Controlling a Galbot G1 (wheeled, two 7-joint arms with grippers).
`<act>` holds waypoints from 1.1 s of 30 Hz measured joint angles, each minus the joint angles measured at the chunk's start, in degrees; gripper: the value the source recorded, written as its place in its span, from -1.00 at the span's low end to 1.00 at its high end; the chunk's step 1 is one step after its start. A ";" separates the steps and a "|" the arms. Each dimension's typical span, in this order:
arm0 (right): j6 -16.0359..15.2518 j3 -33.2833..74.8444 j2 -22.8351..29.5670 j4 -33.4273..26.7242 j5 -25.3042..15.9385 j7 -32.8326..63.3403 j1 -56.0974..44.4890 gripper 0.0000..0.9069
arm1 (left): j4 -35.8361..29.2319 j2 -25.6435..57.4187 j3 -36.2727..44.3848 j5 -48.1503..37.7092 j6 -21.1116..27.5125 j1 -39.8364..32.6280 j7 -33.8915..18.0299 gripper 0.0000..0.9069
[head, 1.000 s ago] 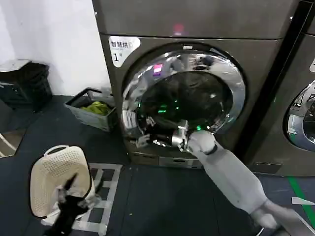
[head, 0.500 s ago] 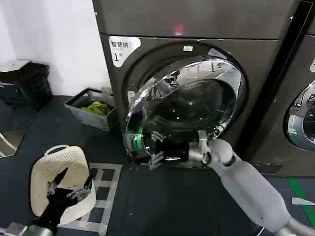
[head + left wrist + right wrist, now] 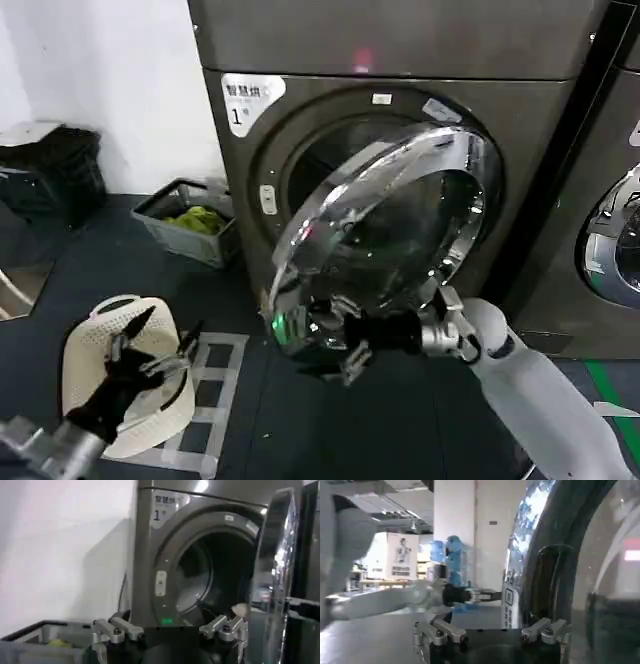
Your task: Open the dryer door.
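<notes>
The dryer door (image 3: 385,240) – ajar, glass facing seven o'clock – stands just above the right gripper (image 3: 335,340), whose jaws are spread; the left gripper (image 3: 150,345) is spread too.

The dryer door (image 3: 385,245), a large round porthole with a wide shiny chrome rim and dark glass centre, stands partly open, swung out from the dark grey machine marked "1" on its right-hand hinge, its left edge well clear of the drum opening.

Right claw (image 3: 490,632) spread beside the dryer door (image 3: 555,570) chrome rim
</notes>
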 joint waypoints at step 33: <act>2.22 60.18 -10.32 -1.05 0.12 -0.90 -34.22 1.00 | 17.23 16.55 43.17 -8.66 -4.19 -35.17 4.14 1.00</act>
